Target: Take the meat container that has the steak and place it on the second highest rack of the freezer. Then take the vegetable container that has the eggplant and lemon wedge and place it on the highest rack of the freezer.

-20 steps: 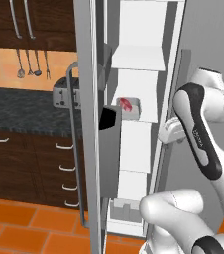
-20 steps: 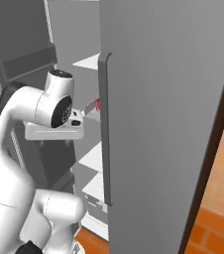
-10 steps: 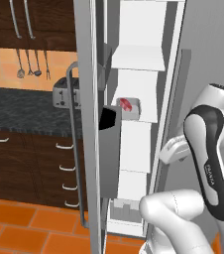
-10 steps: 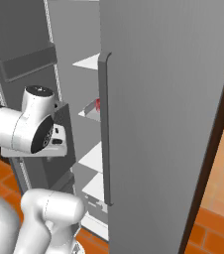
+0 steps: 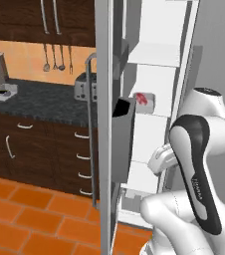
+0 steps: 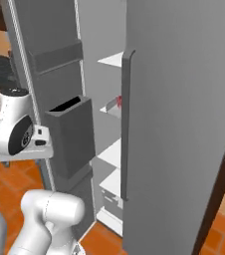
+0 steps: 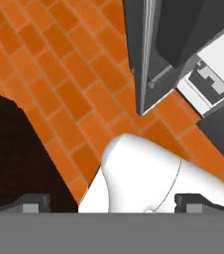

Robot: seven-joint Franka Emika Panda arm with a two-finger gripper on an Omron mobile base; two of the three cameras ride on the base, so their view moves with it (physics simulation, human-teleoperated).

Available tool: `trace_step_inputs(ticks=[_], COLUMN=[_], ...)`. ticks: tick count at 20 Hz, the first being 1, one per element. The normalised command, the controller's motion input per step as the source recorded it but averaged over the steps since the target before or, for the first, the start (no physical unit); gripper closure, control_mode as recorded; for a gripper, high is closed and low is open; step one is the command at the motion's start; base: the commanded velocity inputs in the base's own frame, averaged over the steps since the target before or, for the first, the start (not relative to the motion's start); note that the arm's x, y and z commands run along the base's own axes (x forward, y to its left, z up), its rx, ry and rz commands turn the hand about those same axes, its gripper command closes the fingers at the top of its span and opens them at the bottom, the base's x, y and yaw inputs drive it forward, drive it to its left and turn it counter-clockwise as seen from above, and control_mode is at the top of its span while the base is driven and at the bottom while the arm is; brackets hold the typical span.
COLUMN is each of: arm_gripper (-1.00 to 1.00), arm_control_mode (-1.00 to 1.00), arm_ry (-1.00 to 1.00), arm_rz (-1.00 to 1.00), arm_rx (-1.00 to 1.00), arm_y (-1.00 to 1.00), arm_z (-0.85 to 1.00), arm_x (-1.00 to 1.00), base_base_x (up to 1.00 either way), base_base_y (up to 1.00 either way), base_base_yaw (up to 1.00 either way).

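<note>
Claw [image 7: 112, 202] withdrawn, steak [image 5: 141, 97] shelved, well apart

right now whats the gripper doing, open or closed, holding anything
Gripper: open, fingertips spread wide apart, nothing between them; it points down at the orange floor tiles.

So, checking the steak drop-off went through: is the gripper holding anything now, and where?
Nothing is held: the gripper is open over the floor, and the steak sits in the freezer.
</note>
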Motion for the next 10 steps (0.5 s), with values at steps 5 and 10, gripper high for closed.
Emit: trace_step_inputs(ticks=[5,10], arm_gripper=[-1.00,-1.00], arm_control_mode=[1.00,1.00], arm_ry=[0.00,0.00], arm_rz=[0.00,0.00], arm_rx=[0.00,0.00], arm_y=[0.00,0.00], arm_z=[0.00,0.00], arm_x=[0.00,0.00], base_base_x=[-0.33,-0.05], base_base_y=[0.01,0.10], base_base_yaw=[0.65,0.79])
